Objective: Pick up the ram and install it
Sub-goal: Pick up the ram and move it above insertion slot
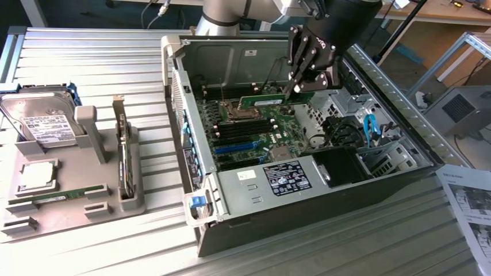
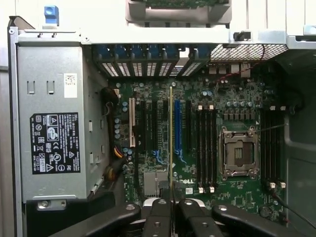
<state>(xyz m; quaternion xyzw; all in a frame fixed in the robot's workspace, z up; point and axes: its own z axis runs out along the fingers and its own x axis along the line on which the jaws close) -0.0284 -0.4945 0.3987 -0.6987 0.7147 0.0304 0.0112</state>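
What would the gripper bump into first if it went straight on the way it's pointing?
Probably the motherboard, near the long slots. The ram held in the gripper would touch first, since it sticks out ahead. Which slot is hard to tell.

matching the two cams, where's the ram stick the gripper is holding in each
Exterior view: the ram hangs in the gripper above the motherboard.
Wrist view: the ram is edge-on, a thin strip running out from the gripper, beside the blue slot.
Shared landmark: the processor socket.
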